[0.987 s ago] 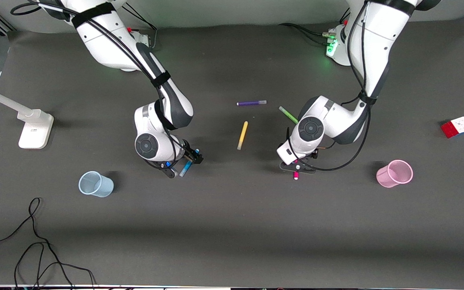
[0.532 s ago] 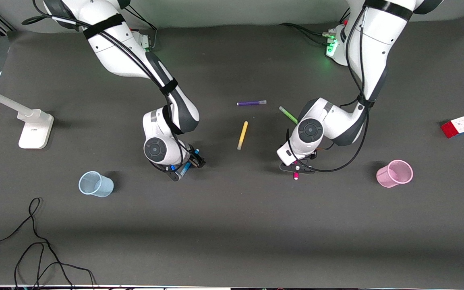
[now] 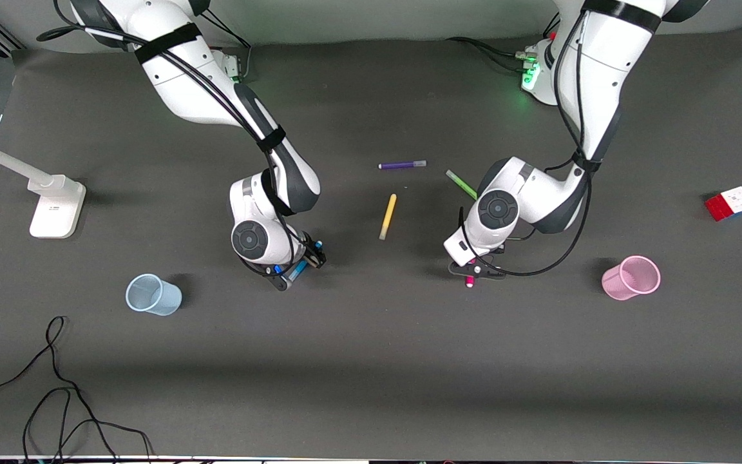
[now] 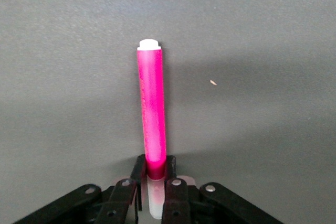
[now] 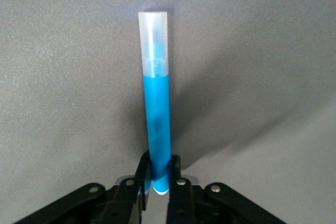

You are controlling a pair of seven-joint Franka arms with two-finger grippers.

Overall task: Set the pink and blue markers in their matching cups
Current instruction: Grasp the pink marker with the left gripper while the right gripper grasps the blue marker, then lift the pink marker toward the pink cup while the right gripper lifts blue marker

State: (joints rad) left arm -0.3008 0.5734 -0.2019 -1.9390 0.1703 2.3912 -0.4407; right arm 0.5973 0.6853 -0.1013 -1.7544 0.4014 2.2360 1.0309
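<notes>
My right gripper (image 3: 299, 265) is shut on the blue marker (image 3: 296, 269), still on the mat between the pale blue cup (image 3: 153, 294) and the yellow marker. In the right wrist view the blue marker (image 5: 156, 124) stands out from the shut gripper (image 5: 160, 179), greyish cap away from it. My left gripper (image 3: 473, 276) is shut on the pink marker (image 3: 469, 281), still on the mat toward the pale pink cup (image 3: 630, 278). In the left wrist view the pink marker (image 4: 151, 116) sticks out of the gripper (image 4: 153, 177), which grips it near its pale cap.
A yellow marker (image 3: 388, 216), a purple marker (image 3: 402, 165) and a green marker (image 3: 460, 183) lie mid-table. A red, white and blue cube (image 3: 730, 203) sits toward the left arm's end. A white stand base (image 3: 55, 206) and a black cable (image 3: 55, 386) are toward the right arm's end.
My right gripper has come down and closed on the blue marker. The left gripper with the pink marker has barely moved.
</notes>
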